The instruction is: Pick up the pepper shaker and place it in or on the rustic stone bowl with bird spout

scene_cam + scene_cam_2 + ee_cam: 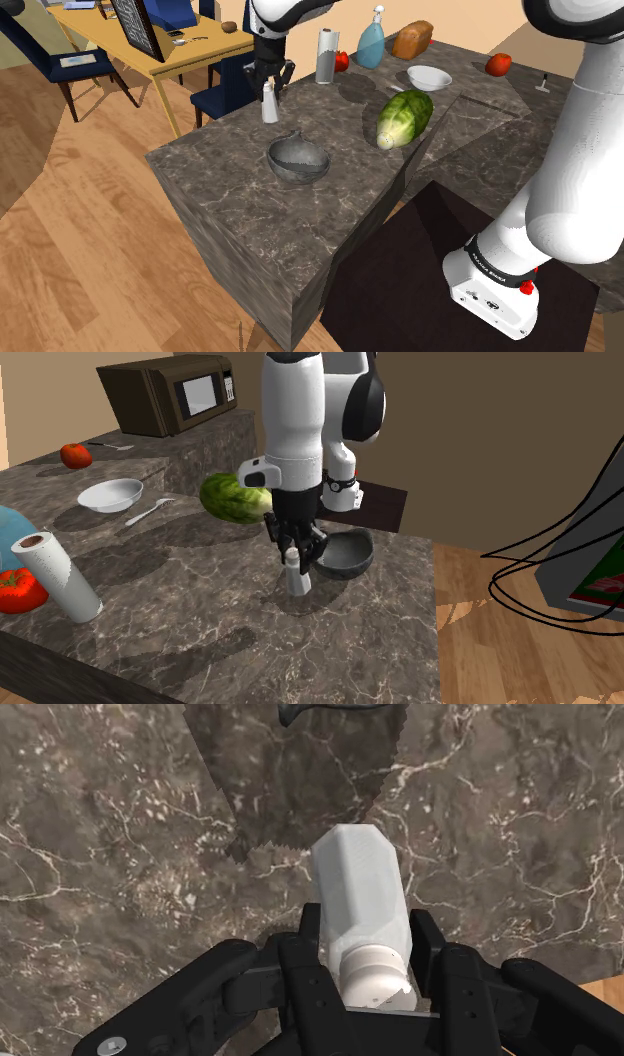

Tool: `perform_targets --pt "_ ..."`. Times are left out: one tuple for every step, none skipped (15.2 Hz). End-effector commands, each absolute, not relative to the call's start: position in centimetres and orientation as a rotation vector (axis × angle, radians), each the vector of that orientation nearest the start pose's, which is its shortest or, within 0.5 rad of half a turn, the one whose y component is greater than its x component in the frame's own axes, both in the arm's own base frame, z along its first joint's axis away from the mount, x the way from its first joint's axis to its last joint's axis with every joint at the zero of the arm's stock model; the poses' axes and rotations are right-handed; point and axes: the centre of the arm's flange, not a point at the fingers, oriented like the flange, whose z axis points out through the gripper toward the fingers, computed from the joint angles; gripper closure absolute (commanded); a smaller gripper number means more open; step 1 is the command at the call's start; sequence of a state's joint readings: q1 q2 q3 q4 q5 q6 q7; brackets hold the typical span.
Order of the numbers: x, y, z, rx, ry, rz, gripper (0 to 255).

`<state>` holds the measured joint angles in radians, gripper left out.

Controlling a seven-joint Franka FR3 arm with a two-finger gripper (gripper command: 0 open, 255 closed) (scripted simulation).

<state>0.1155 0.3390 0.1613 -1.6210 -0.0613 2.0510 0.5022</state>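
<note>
Shoulder view: start with the dark veined bench [230, 215], then the white arm [585, 160], rising from that view's near right and reaching over to the far left. Next find the green rounded vegetable [405, 117] toward that view's right. Then find the grey stone bowl [298, 160], upright and empty, near the bench's middle. Then note the pepper shaker [270, 103], pale with a white cap, upright beyond the bowl and slightly to that view's left, close to it but apart. Cannot tell whether resting on the bench or just raised off it. Last, see the gripper [271, 88] coming down over the shaker. In the wrist view its fingers [445, 969] pinch the shaker at the cap end, one on each side.

For the step in hand, probably the lift:
- Keep the pinch firm, and expect some swing in the long body with so high a hold.
- Raise straight up, clear of the bowl's rim.
- Carry slowly toward the near side and centre over the hollow.
- Lower well in before letting go, and avoid any drop from height.
</note>
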Motion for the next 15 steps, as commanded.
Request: perform_targets --pt "64.4 16.7 44.9 -3.087 0.328 -0.139 255" --pt "64.4 16.7 45.4 -3.087 0.328 -0.139 255" --pt "64.4 16.7 46.0 -3.087 0.328 -0.139 255" --pt "64.4 16.7 46.5 -3.087 0.328 -0.139 255" --pt "64.4 16.7 47.0 -3.087 0.328 -0.139 255" --pt "64.4 16.7 47.5 -3.087 0.328 -0.139 255" --pt "64.4 16.7 48.1 -3.087 0.328 -0.139 255" --pt "64.4 16.7 48.6 -3.087 0.328 -0.139 255" --pt "64.4 16.7 49.1 -3.087 0.328 -0.139 255" --pt "64.4 16.7 49.6 -3.087 0.328 -0.139 255" --pt "64.4 16.7 50.2 -3.087 0.328 -0.139 255" --pt "64.4 16.7 50.7 -3.087 0.328 -0.139 255" --pt "64.4 16.7 51.2 -3.087 0.328 -0.139 255" --pt "64.4 16.7 51.8 -3.087 0.328 -0.139 255" --pt "64.4 16.7 52.0 -3.087 0.328 -0.139 255"
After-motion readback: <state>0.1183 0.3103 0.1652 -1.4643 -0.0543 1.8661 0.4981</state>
